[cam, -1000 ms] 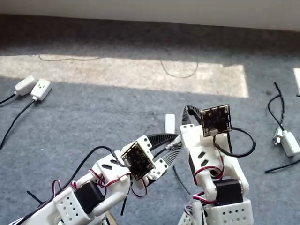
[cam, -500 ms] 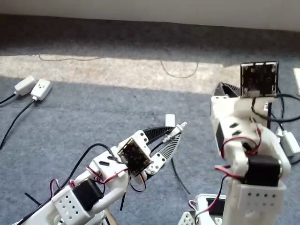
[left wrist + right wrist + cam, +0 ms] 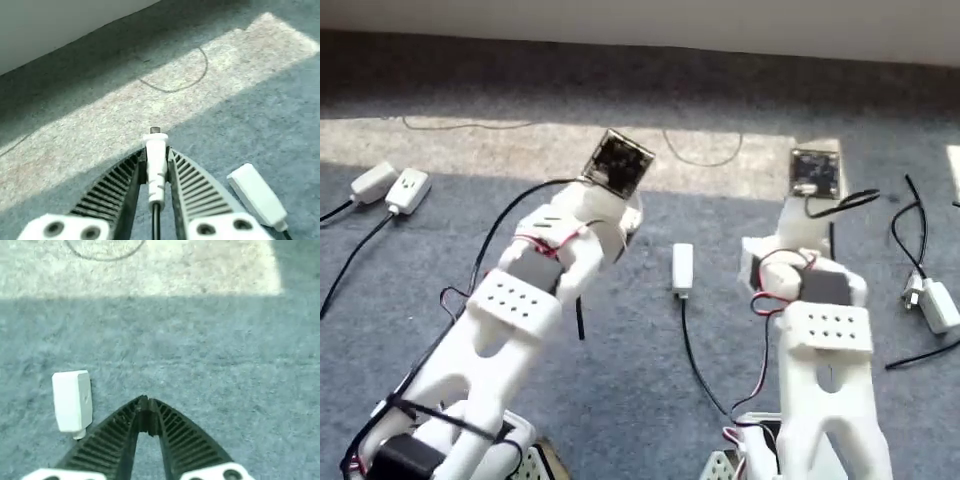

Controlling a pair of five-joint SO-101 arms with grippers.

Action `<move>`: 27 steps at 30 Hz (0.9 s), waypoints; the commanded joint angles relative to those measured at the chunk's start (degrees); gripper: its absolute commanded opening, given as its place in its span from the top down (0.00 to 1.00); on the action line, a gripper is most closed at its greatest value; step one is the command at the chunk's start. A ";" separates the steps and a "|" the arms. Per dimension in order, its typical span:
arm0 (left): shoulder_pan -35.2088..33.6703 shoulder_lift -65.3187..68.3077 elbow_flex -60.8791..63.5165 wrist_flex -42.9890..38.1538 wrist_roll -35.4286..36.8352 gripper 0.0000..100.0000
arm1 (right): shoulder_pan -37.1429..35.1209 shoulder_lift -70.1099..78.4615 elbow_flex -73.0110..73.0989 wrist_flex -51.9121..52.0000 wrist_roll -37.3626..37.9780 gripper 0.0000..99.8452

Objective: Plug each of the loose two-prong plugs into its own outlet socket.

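Observation:
My left gripper (image 3: pixel 156 152) is shut on a white two-prong plug (image 3: pixel 156 162). Its metal tip points forward and its black cord runs back between the fingers. A white outlet socket (image 3: pixel 257 200) lies on the carpet close beside that gripper. The same socket (image 3: pixel 682 268) lies between the two arms in the high view, with a black cord (image 3: pixel 698 360) trailing toward the front. My right gripper (image 3: pixel 146 401) is shut with nothing in it, low over the carpet next to the socket (image 3: pixel 73 400). The left arm (image 3: pixel 570 235) stands raised and stretched forward.
Two white socket or plug blocks (image 3: pixel 390 187) with black cords lie at the far left. Another white block (image 3: pixel 932 302) with tangled black cord lies at the right edge. A thin wire loop (image 3: pixel 705 155) rests on the sunlit strip. Grey carpet (image 3: pixel 470 270) covers the floor.
The left arm has stretched forward, carrying the plug away from the front. The right arm swung up and right, then came back to stand just right of the socket.

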 commanded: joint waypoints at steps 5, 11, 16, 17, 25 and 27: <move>-12.18 5.49 -5.14 -2.55 -0.26 0.99 | -16.40 0.66 8.31 -11.74 -0.70 0.95; -12.88 6.81 -5.14 -2.99 -0.26 0.99 | -20.26 0.66 11.82 -20.00 -0.79 0.86; -12.70 7.87 -5.23 -3.34 -0.26 0.99 | -24.22 0.75 12.62 -22.20 -0.79 0.86; -12.70 8.13 -5.14 -3.87 -0.26 0.99 | -24.84 0.84 12.62 -22.20 -0.79 0.86; -12.70 9.71 -5.32 -4.57 -0.26 0.99 | -22.02 17.01 10.77 -28.62 -0.44 0.86; -12.70 9.71 -5.32 -4.57 -0.26 0.99 | -19.74 21.85 8.04 -28.88 -0.35 0.86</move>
